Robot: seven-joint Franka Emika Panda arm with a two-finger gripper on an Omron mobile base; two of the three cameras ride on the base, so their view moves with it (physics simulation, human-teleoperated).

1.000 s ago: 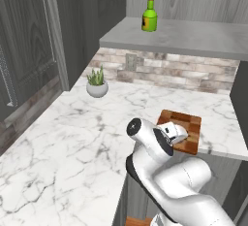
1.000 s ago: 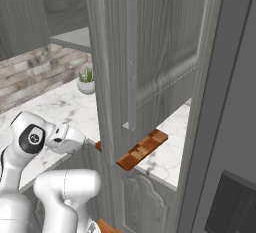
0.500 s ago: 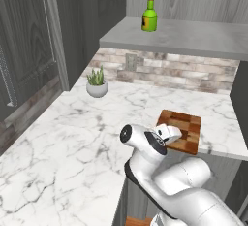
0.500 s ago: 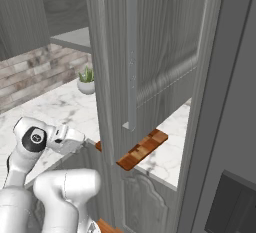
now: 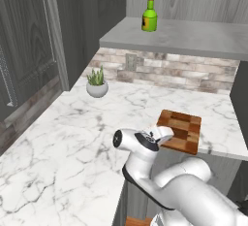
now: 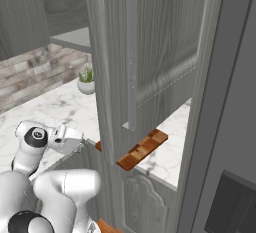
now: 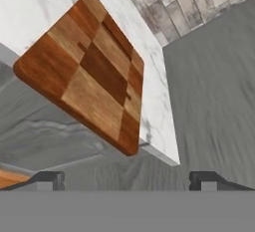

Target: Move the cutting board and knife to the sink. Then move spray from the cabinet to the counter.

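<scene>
The gripper (image 7: 127, 178) stands with its jaws spread wide and nothing between them; its two dark fingertips (image 7: 47, 178) sit far apart at the lower edge of the hand view. Just ahead of the tips lies the checkered wooden cutting board (image 7: 87, 71), flat on the white marble counter (image 5: 72, 137), with its near edge jutting past the counter's square front edge. The gripper is close to that overhanging edge but not touching it.

In the left base view the cutting board (image 5: 181, 131) lies directly beyond the white hand, near the counter's right end. In the right base view the board (image 6: 142, 149) is partly hidden by an open grey wood-grain cabinet door (image 6: 115, 77) with a long vertical handle (image 6: 131, 52).

Well above and beyond the gripper, the green spray bottle (image 5: 149, 17) stands upright on the pale grey cabinet shelf (image 5: 193, 38). Farther off to the gripper's left, a small potted plant (image 5: 97, 84) sits on the counter against the brick backsplash (image 5: 169, 72).
</scene>
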